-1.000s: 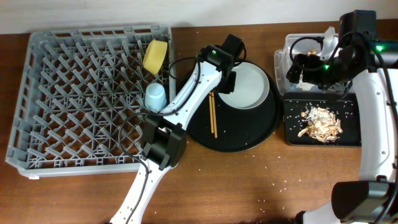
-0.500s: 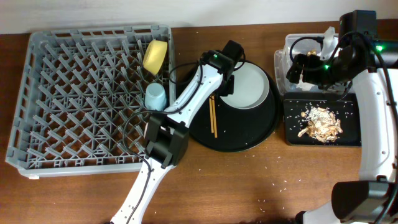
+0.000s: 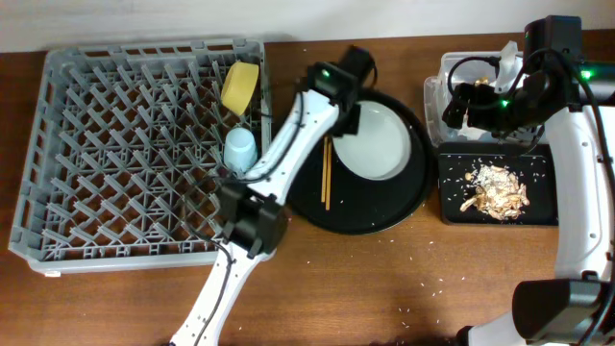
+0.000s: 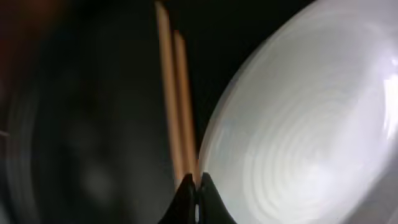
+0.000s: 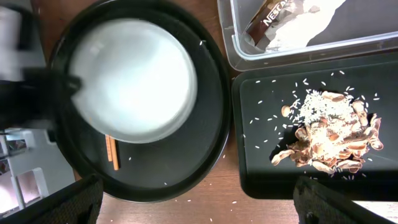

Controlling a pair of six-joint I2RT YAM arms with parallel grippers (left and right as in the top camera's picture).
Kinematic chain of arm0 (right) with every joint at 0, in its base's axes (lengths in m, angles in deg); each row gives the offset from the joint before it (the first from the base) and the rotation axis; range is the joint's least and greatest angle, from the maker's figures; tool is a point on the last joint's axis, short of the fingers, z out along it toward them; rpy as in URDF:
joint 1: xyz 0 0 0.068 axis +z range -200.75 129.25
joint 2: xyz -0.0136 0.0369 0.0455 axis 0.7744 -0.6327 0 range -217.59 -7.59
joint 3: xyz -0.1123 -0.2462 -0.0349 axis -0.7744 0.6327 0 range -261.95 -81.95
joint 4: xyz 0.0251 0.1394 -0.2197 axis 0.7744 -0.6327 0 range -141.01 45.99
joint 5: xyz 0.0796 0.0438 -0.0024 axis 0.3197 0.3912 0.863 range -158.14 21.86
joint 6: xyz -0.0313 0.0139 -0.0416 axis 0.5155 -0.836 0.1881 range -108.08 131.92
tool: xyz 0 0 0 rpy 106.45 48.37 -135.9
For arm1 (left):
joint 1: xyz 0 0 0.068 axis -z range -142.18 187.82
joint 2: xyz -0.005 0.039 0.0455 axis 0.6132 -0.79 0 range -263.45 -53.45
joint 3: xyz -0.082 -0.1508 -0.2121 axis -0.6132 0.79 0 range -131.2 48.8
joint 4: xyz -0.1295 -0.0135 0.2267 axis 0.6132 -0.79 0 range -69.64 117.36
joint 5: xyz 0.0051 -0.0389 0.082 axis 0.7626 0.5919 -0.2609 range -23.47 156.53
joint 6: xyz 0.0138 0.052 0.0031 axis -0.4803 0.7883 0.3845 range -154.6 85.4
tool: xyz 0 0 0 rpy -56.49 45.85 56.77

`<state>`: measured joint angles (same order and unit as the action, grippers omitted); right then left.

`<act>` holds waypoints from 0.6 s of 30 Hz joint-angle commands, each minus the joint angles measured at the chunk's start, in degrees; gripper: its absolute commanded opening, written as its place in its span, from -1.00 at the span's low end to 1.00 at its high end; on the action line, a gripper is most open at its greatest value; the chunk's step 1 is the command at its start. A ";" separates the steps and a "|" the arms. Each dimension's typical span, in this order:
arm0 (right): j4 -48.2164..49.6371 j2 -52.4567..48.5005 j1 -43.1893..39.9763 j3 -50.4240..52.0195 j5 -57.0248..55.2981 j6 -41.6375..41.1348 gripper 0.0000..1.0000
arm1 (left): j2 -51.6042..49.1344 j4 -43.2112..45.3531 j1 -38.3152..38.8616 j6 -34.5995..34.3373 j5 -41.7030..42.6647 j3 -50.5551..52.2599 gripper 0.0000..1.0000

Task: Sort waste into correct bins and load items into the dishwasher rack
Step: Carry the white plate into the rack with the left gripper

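The pale plate (image 3: pixel 381 144) lies in the big round black tray (image 3: pixel 404 207), with the chopsticks (image 3: pixel 326 175) just left of it. My left gripper (image 3: pixel 346 117) is at the plate's upper left rim. In the left wrist view its tips (image 4: pixel 196 186) are pinched together on the rim of the plate (image 4: pixel 298 124), beside the chopsticks (image 4: pixel 174 93). My right gripper (image 5: pixel 199 202) is wide open and empty, above the clear tub (image 3: pixel 432 96) that holds the tissue and wrapper (image 5: pixel 286 22). Food scraps (image 3: pixel 495 189) lie in the flat black tray (image 3: pixel 543 163). The yellow bowl (image 3: pixel 240 86) and blue cup (image 3: pixel 238 149) sit in the rack (image 3: pixel 58 192). The pink cup is out of view.
Rice grains are scattered on the wooden table (image 3: pixel 384 279) and in both black trays. A joint of the left arm is at the rack's right front corner. The right arm (image 3: pixel 577 173) runs along the table's right edge.
My left gripper has closed at the plate's rim. The plate has shifted a little toward the front and the chopsticks have swung slightly. The right arm has not moved.
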<state>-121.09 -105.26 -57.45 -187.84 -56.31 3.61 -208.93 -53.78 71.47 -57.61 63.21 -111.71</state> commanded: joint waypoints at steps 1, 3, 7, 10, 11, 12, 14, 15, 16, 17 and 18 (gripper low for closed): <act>0.15 -0.20 0.31 0.24 -0.52 0.59 0.97 | 6.23 -6.10 -4.42 10.05 -10.10 -13.57 -1.00; 0.15 -0.20 0.31 0.24 -0.52 0.59 0.97 | 8.11 -9.09 -6.32 14.53 -16.37 -19.30 -1.00; 0.15 -0.20 0.31 0.24 -0.52 0.59 0.97 | 11.61 -9.90 -11.45 21.73 -43.23 -19.30 -1.00; 0.15 -0.20 0.31 0.24 -0.52 0.59 0.97 | 11.52 -9.99 -15.98 29.20 -46.05 -18.34 -1.00; 0.15 -0.20 0.31 0.24 -0.52 0.59 0.97 | 11.50 -9.79 -17.11 29.38 -46.12 -18.34 -1.00; 0.15 -0.20 0.31 0.24 -0.52 0.59 0.97 | 11.50 -9.57 -18.56 29.35 -46.69 -18.34 -1.00; 0.15 -0.20 0.31 0.24 -0.52 0.59 0.97 | 11.50 -9.62 -21.73 29.35 -49.40 -18.34 -1.00; 0.15 -0.20 0.31 0.24 -0.52 0.59 0.97 | 11.50 -9.62 -22.86 29.33 -49.44 -18.34 -1.00; 0.15 -0.20 0.31 0.24 -0.52 0.59 0.97 | 11.47 -9.57 -23.45 29.33 -49.44 -18.29 -1.00; 0.15 -0.20 0.31 0.24 -0.52 0.59 0.97 | 11.45 -9.22 -23.98 29.33 -49.44 -17.88 -1.00; 0.15 -0.20 0.31 0.24 -0.52 0.59 0.97 | 11.45 -7.93 -24.55 29.31 -49.42 -16.50 -1.00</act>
<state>-120.94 -105.26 -57.45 -187.84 -56.31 3.61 -197.80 -63.44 47.91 -29.21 16.00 -130.03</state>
